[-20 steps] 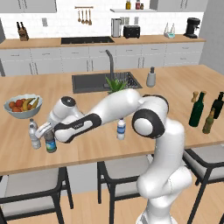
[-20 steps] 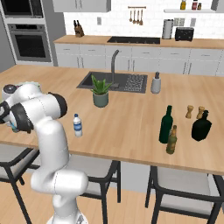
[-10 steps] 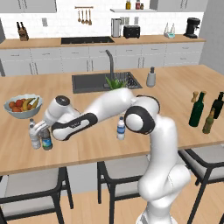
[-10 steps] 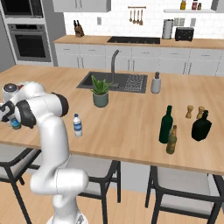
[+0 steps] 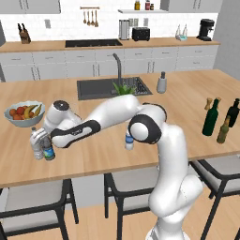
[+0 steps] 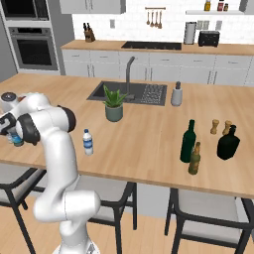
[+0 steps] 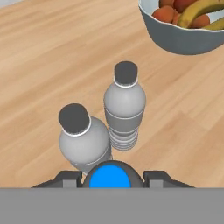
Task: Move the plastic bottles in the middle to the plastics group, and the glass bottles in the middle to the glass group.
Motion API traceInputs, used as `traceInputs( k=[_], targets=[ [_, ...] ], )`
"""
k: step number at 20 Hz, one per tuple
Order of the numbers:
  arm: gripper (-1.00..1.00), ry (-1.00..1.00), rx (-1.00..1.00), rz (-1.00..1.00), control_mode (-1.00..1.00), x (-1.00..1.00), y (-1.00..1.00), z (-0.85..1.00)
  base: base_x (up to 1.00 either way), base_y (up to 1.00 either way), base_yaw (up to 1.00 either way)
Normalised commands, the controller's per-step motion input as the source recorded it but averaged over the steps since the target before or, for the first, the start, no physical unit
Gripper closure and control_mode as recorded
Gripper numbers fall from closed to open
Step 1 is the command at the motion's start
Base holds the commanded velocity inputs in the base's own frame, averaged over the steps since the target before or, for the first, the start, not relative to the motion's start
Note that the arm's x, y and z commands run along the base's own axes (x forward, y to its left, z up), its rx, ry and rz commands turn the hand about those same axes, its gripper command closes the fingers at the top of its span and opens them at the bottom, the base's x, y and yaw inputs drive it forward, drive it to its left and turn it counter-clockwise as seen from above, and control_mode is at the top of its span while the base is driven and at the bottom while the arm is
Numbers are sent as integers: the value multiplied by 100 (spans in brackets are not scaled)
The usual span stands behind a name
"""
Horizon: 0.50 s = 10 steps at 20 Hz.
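Wooden counter (image 5: pixel 140 154), end effector (image 7: pixel 108 177) lowered, clamping blue-capped bottle (image 7: pixel 108 175)

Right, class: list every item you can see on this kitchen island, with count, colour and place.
Clear ribbed plastic bottles: two, dark caps, near the fruit bowl.
Blue-capped plastic bottle: one, blue-tinted, beside those two.
Clear blue-labelled plastic bottle: one, blue cap, mid-counter.
Tall green glass bottle: one, counter's right part.
Small olive-brown glass bottle: one, in front of it.
Squat blackish glass bottle: one, further right.
Wooden shakers: two, brown, behind the glass bottles.
Potted plant: one, green, by the sink.
Fruit bowl: one, grey, far left.
Gripper: one, dark, closed on the blue-capped bottle.
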Motion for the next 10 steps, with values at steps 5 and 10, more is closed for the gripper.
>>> traceInputs(
  k=[5,10],
  targets=[
    [100,-1,0,0,-100,0,0,-35,0,0,0],
    [100,0,0,0,-100,0,-5,-12,0,0,0]
  ],
)
